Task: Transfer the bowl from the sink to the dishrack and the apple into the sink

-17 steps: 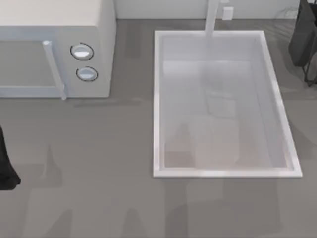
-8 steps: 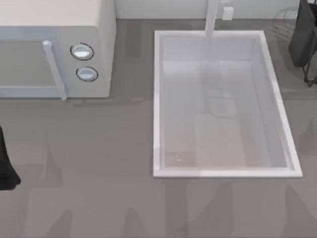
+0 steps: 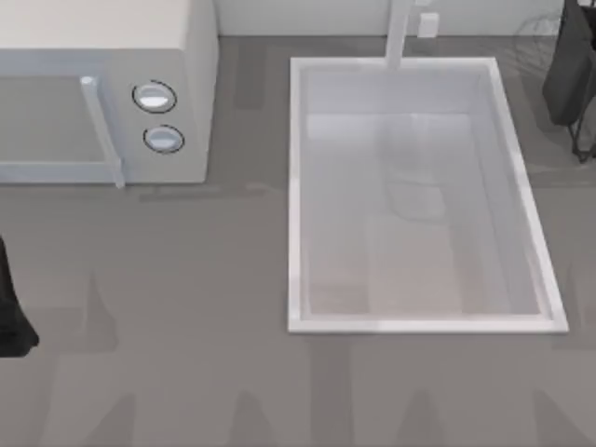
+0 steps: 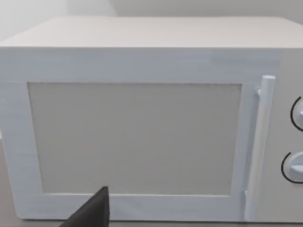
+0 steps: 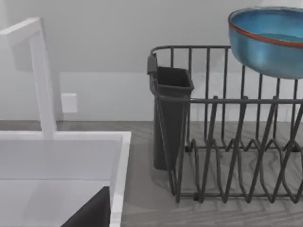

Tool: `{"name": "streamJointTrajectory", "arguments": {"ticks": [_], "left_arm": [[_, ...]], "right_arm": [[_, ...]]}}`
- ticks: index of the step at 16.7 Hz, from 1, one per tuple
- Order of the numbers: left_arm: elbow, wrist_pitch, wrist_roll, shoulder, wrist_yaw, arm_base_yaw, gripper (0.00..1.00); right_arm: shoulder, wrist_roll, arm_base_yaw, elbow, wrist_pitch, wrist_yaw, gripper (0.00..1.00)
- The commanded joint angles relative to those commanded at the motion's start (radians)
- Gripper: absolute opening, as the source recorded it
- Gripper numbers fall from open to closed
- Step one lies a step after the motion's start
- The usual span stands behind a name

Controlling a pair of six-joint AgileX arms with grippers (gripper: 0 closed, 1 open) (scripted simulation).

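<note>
Glossy translucent blue bowl (image 5: pixel 270 40) sits atop the thin black wire dishrack (image 5: pixel 227 142), beside the white rectangular sink (image 3: pixel 419 324); can't tell either gripper's jaws.

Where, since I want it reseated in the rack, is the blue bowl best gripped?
Its thin reddish rim, jaws astride it, coming from above: the bowl is upright, mouth up, at the top wires of the dishrack, and its round glossy wall offers nothing flat.
</note>
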Motion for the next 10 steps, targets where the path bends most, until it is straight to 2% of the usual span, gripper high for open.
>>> {"name": "streamJointTrajectory", "arguments": {"ticks": [10], "left_arm": [[0.000, 0.000, 0.000, 0.000, 0.000, 0.000, 1.00]], "right_arm": [[-0.038, 0.004, 0.013, -0.018, -0.009, 0.005, 1.00]]}}
